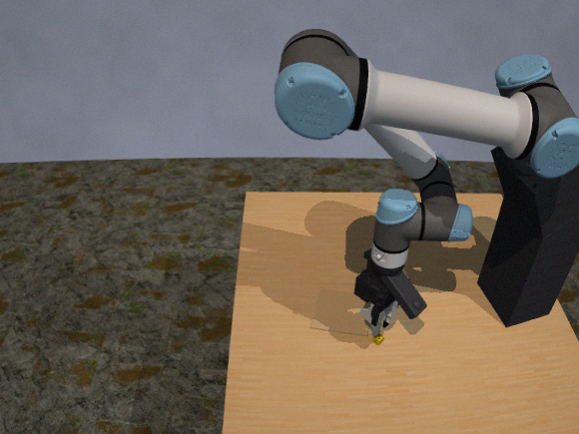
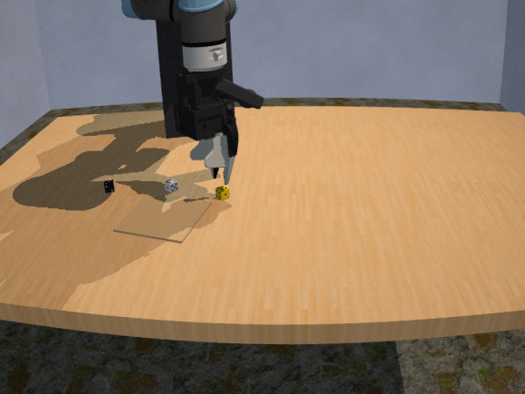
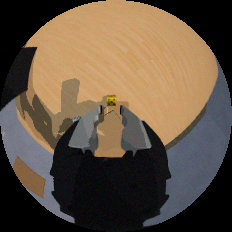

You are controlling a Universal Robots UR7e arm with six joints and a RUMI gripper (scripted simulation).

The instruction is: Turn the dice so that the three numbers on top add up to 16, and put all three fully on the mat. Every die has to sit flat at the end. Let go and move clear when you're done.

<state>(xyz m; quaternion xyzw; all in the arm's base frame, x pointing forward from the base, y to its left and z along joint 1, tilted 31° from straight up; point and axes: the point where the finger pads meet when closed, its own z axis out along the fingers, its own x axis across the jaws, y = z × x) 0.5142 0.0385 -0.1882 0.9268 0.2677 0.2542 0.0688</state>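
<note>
The yellow die sits on the table just outside the mat's corner. The white die sits behind the mat. The black die is farther left in the exterior view, also off the mat. In the top view the white and black dice are not visible. My gripper is partly open, with nothing between its fingertips. The tips are close above and slightly behind the yellow die. The top numbers are too small to read surely.
The arm's dark pedestal stands at the back of the table. Shadows of the arm fall over the mat and around the black and white dice. The table's front edge is well in front of the mat in the exterior view.
</note>
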